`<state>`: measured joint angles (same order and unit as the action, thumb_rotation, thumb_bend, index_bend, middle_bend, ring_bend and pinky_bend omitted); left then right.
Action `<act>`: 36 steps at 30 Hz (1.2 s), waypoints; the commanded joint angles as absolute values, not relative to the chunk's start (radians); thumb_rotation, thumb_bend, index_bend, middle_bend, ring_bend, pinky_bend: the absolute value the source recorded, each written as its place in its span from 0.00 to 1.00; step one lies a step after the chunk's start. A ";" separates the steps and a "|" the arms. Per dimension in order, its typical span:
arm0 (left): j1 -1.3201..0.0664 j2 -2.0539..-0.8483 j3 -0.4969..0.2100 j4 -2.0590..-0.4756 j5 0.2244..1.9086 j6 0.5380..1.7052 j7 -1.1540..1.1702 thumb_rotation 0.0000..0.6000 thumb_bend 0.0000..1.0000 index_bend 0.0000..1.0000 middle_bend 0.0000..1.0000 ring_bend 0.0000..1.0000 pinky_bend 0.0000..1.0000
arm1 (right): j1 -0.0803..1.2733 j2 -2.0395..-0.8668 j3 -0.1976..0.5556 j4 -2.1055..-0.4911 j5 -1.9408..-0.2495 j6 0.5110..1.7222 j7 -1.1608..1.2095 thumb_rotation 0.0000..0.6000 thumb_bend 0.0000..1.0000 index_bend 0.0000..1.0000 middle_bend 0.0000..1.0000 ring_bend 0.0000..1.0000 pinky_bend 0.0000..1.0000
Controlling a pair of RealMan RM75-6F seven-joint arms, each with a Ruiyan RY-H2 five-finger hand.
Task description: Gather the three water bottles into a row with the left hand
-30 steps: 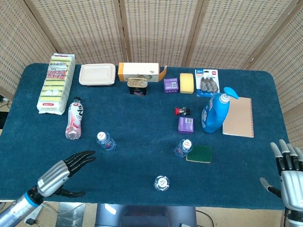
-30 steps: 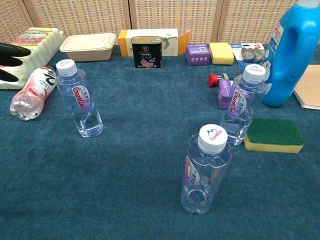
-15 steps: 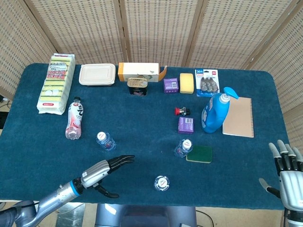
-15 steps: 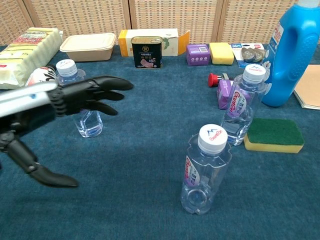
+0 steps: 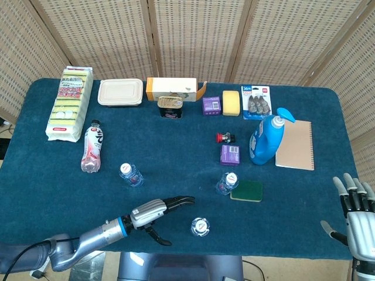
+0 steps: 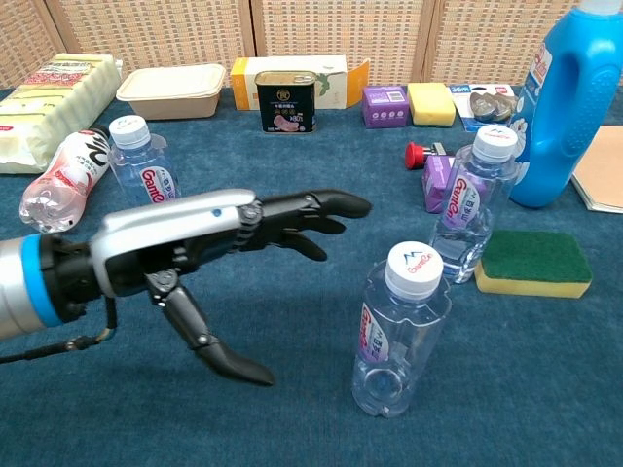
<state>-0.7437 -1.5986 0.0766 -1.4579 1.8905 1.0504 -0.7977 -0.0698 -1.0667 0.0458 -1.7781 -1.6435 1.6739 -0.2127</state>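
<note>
Three clear water bottles with white caps stand upright on the blue table. One bottle is at the front centre, one stands beside a green sponge, one at the left is partly hidden behind my arm in the chest view. My left hand is open, fingers stretched out and thumb down, just left of the front bottle and apart from it. My right hand is open at the table's right front corner.
A pink drink bottle lies at the left by a sponge pack. Along the back stand a food box, carton and tin. A blue detergent bottle, notebook, purple box and green sponge are right.
My left hand has swept rightward along the front of the table, from the front left past the left bottle, to just beside the front bottle. The bottles and the right hand stayed put.
</note>
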 commanded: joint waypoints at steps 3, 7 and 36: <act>-0.785 -1.645 0.052 -1.467 1.834 0.992 -0.746 1.00 0.08 0.00 0.00 0.00 0.11 | -0.069 -1.064 0.047 -1.777 -1.640 1.673 -0.205 1.00 0.16 0.00 0.00 0.00 0.00; -0.810 -1.680 0.031 -1.470 1.782 0.948 -0.700 1.00 0.08 0.00 0.00 0.00 0.12 | -0.069 -1.061 0.048 -1.775 -1.637 1.673 -0.195 1.00 0.16 0.00 0.00 0.00 0.00; -0.759 -1.719 -0.048 -1.545 1.583 1.001 -0.395 1.00 0.29 0.52 0.52 0.37 0.48 | -0.069 -1.053 0.044 -1.774 -1.642 1.674 -0.173 1.00 0.16 0.00 0.00 0.00 0.00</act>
